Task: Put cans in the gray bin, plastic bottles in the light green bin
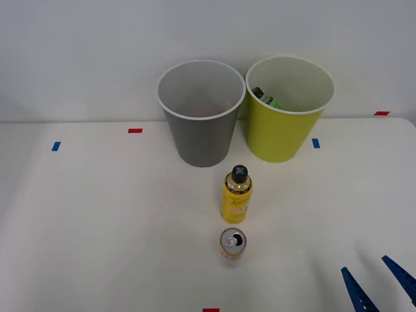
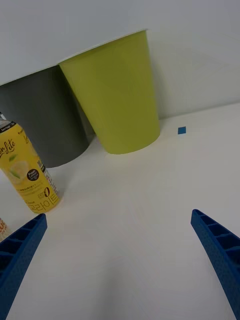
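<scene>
The gray bin and the light green bin stand side by side at the back of the white table. A green bottle lies inside the light green bin. In front of the gray bin stands a yellow plastic bottle with a black cap, and just nearer is a pale orange can with a silver top. My right gripper is open at the front right corner, well to the right of the can, holding nothing. The wrist view has the yellow bottle, both bins and blue fingers.
Small red and blue tape marks dot the table. A white wall rises right behind the bins. Open tabletop stretches to the left of the bottle and can, and between them and my gripper.
</scene>
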Controlling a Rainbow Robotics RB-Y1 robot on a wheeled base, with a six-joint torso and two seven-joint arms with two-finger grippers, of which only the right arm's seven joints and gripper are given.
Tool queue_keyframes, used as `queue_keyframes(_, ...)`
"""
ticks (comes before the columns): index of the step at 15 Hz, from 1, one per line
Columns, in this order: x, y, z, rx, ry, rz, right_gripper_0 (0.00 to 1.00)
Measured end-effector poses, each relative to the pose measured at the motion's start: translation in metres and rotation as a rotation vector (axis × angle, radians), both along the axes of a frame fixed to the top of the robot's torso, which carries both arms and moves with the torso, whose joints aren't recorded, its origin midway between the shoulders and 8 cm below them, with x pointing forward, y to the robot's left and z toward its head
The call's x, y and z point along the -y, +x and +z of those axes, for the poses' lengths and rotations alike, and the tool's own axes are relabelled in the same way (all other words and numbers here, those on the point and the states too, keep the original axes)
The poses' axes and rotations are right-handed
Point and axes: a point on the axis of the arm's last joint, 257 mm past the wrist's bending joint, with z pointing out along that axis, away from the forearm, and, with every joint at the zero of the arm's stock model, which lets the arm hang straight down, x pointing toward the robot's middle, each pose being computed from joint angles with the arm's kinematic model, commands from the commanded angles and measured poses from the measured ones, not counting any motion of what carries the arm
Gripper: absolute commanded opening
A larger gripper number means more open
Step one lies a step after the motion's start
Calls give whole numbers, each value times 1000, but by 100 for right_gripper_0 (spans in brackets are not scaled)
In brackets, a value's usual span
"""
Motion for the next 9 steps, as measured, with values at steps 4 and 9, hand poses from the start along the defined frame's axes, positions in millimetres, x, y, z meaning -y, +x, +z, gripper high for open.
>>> queue_keyframes(4, -1, 0, -1, 0, -5, 1, 100)
queue_keyframes(9, -3, -3, -3, -3, -10, 3, 100)
